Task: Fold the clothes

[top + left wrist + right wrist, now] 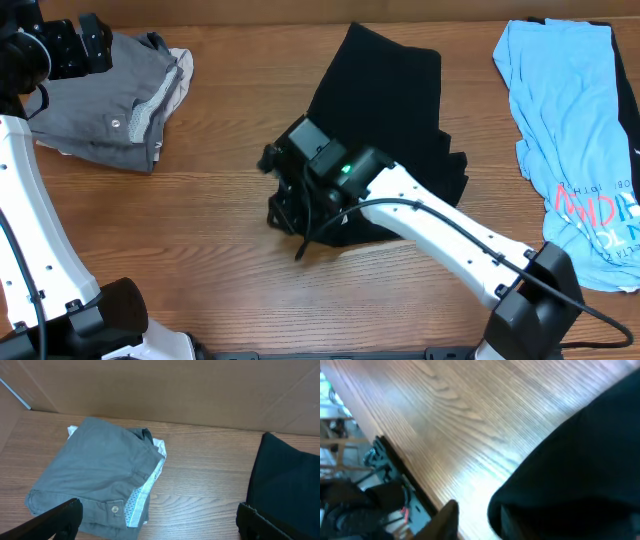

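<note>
At the far left, the left end effector (158, 506) hangs over the grey trousers (110, 95) with its fingers (60, 519) spread wide and nothing between them. The overhead view shows a folded grey bundle at the desk's (220, 250) left rear. The left wrist view shows more clearly its button (115, 509) and a pale dotted waistband lining (137, 499), with a cardboard wall (175, 390) behind the desk.

The black shirt (385, 110) lies folded at mid-desk, narrow at the back and wider toward the front. Only its left edge shows in the left wrist view.

The right end effector (283, 205) is raised above the shirt's front left corner. From overhead it is dark against dark cloth, so its opening cannot be made out. The right wrist view shows one finger (447, 520) just beside a bulge of black fabric, over bare wood. Whether it grips the cloth I cannot tell. That view alone also shows the desk's edge, with dark gear (375, 500) beyond it.

At the far right, seen only from overhead, the blue shirt (570, 120) lies crumpled with its red lettering (590, 215) toward the front.
</note>
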`<state>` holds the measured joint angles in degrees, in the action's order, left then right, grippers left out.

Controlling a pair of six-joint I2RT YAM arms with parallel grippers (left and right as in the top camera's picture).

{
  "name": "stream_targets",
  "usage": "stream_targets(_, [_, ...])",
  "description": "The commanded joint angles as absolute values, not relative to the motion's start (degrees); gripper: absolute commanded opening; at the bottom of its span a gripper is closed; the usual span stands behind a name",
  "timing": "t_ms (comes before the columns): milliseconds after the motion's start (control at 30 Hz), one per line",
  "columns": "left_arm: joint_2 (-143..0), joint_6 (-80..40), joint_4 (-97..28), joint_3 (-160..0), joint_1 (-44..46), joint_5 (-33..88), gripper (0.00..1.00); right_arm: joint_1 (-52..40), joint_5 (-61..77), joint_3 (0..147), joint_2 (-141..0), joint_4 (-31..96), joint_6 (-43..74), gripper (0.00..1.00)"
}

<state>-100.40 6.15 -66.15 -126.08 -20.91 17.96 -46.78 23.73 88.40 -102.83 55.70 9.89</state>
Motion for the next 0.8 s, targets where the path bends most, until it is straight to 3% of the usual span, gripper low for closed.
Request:
stream_targets(0, [-99.63,5.61,-66.22,-127.33,-20.97,17.41,1.00,-45.58,26.52,89.67,-101.27,55.79,8.97,0.41])
stream_targets(100, [-99.63,5.61,-66.22,-127.26,-20.97,17.43,1.00,-42.30,27.03,89.78,-98.83,55.68,10.52,0.54])
stream_targets(300, [-99.77,5.80,-66.41,-126.08,-19.51,17.61,1.00,-30.87,27.00,89.76,-94.28,57.52,10.68,0.65])
stream_targets(467, [-100.07,7.64,-66.43,-122.69,-15.20,17.61,1.00,-20.56,21.30,89.49,-94.56,62.78,10.68,0.66])
stream_targets(767, [-103.57,12.56,-66.50,-113.65,-0.62,17.52,0.98,-10.13,12.91,84.99,-95.61,63.46,11.11,0.73])
